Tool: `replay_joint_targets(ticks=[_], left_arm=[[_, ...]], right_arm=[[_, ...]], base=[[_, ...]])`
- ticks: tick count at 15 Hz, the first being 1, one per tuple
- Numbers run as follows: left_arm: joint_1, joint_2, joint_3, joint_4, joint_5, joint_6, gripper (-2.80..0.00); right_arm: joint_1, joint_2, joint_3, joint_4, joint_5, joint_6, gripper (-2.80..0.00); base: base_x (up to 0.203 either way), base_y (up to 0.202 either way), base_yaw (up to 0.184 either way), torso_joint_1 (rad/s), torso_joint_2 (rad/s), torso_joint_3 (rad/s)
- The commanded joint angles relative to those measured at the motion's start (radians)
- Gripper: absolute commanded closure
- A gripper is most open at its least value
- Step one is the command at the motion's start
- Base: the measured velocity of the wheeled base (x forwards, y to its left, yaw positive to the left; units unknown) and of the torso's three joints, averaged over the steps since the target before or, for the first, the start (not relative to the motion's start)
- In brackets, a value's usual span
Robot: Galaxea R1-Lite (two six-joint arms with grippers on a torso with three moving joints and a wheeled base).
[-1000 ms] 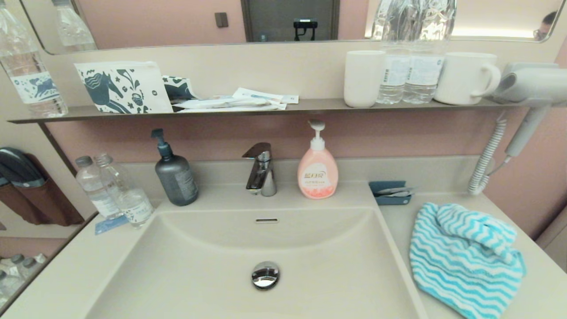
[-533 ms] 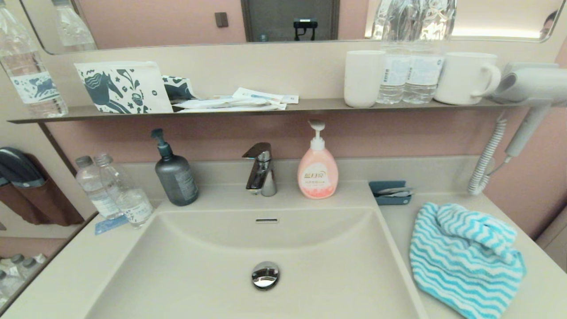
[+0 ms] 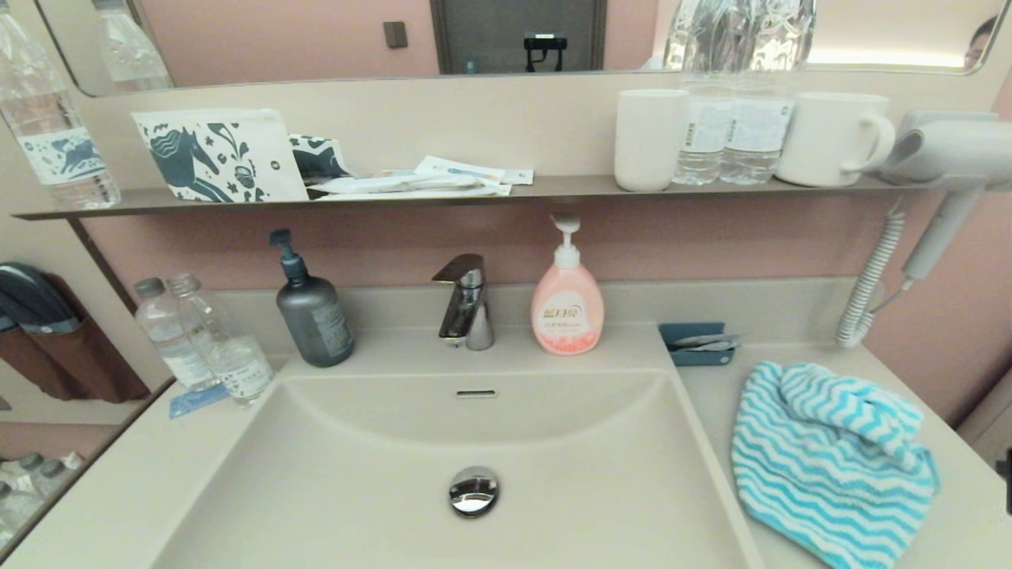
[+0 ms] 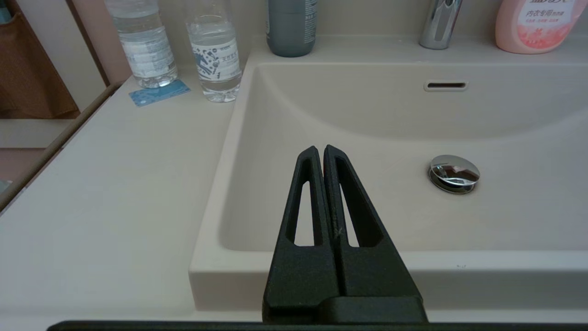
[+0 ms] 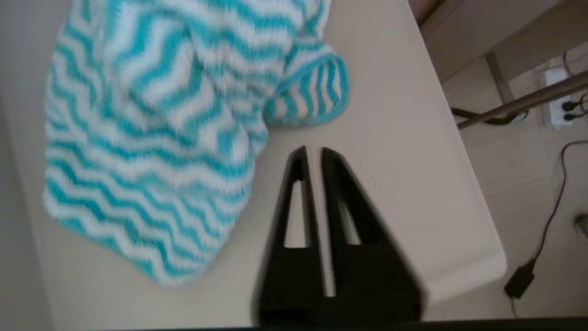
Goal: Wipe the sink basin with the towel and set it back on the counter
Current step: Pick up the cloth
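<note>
Fingers nearly together and empty, the right hand (image 5: 311,154) hangs beside the towel (image 3: 830,454), untouched on the worktop (image 3: 961,521) right of the sink (image 3: 356,474), seemingly lining up a grab; the left hand (image 4: 320,151), fingers together, waits over the sink's near rim.

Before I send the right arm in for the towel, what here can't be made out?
- Right tool: in the head view only a dark sliver at the right edge; blurred in the right wrist view, fingers nearly together.
- Towel: its near corner is cut off by the head view's bottom edge; what lies beneath it is hidden.
- Left tool: outside the head view.
</note>
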Motion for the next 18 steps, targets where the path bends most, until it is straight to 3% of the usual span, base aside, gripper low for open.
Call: replay_joint_targets(ticks=[1, 4, 10, 13, 15, 18], left_arm=[[0.000, 0.001, 0.000, 0.000, 0.001, 0.000, 0.00], [0.000, 0.001, 0.000, 0.000, 0.001, 0.000, 0.00], [0.000, 0.001, 0.000, 0.000, 0.001, 0.000, 0.00], [0.000, 0.001, 0.000, 0.000, 0.001, 0.000, 0.00], [0.000, 0.001, 0.000, 0.000, 0.001, 0.000, 0.00], [0.000, 0.001, 0.000, 0.000, 0.001, 0.000, 0.00]], right_arm=[[-0.003, 0.120, -0.106, 0.034, -0.003, -0.002, -2.80], [0.004, 0.175, -0.224, 0.191, 0.033, -0.022, -2.80], [0.007, 0.351, -0.496, 0.394, 0.053, -0.173, -2.80], [0.061, 0.406, -0.530, 0.408, 0.084, -0.170, -2.80], [0.106, 0.435, -0.536, 0.404, 0.088, -0.117, -2.80], [0.123, 0.503, -0.538, 0.399, 0.091, -0.105, -2.80]], base=[[0.000, 0.000, 0.000, 0.000, 0.00, 0.000], [0.000, 0.000, 0.000, 0.000, 0.00, 0.000], [0.000, 0.000, 0.000, 0.000, 0.00, 0.000], [0.000, 0.000, 0.000, 0.000, 0.00, 0.000], [0.000, 0.000, 0.000, 0.000, 0.00, 0.000], [0.000, 0.000, 0.000, 0.000, 0.00, 0.000]])
